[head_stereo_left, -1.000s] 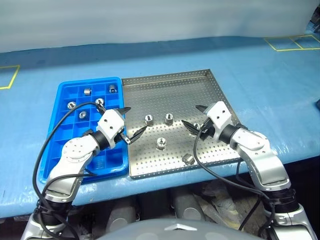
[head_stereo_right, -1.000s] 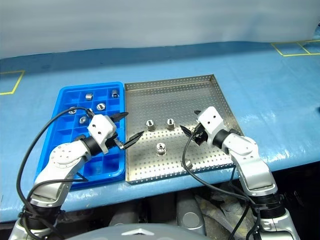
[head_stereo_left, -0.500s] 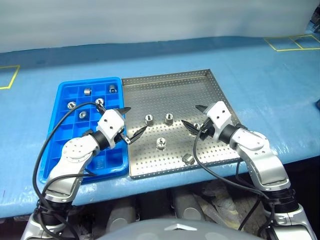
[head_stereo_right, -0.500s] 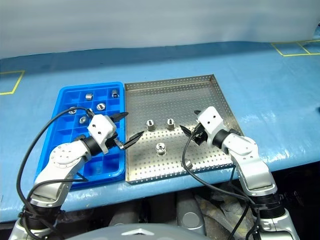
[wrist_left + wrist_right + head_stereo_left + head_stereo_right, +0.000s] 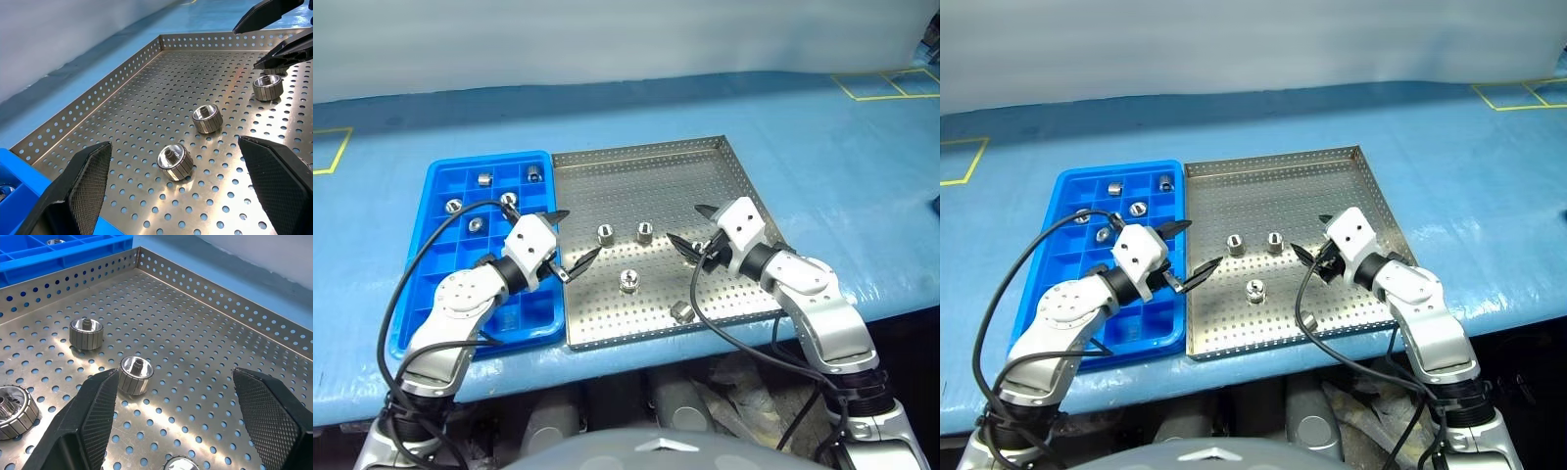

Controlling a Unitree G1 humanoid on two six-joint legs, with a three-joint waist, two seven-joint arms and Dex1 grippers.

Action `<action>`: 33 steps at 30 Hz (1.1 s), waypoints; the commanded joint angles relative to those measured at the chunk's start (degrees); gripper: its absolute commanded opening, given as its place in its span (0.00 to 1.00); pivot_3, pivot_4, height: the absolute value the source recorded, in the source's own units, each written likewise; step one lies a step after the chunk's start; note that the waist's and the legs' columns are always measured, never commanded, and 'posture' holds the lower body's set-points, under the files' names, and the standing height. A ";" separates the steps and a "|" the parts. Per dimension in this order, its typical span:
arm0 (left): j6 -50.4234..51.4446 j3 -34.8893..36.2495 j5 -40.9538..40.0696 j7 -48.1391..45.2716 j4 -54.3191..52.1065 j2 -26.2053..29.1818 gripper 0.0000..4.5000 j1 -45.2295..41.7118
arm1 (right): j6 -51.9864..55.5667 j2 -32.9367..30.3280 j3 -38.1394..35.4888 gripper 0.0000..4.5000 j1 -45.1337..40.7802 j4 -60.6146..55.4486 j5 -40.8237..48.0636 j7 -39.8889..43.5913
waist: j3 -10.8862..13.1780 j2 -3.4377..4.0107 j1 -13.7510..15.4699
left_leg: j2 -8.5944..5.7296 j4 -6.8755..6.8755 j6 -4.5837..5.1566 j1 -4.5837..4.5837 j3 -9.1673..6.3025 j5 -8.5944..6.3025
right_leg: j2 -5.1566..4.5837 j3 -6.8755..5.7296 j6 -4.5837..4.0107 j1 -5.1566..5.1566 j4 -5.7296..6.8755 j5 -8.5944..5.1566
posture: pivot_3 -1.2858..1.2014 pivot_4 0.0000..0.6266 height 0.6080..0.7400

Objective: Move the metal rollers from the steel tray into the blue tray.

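On the blue tabletop, the steel tray lies just right of the blue tray. Metal rollers rest loose on the steel tray's perforated floor; others sit in the blue tray's far compartments. The left end effector and the right end effector both hover wide apart and empty over the steel tray.

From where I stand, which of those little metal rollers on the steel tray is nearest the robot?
Find the steel tray, the perforated one right of the blue tray. Along its near edge, toward the robot's right arm, one roller lies alone. The other rollers sit farther up the tray; this one lies nearest the near rim.
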 commanded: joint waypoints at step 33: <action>10.12 -16.64 4.67 0.71 1.01 -3.42 1.00 -3.61 | 4.44 -1.58 -0.65 0.87 1.86 -7.56 1.73 -0.10 | -0.01 0.00 -0.71 | 0.00 0.09 0.09 0.01 0.14 -0.05 | 0.00 0.09 0.03 0.00 0.01 0.01 | 0.40 0.24 1.00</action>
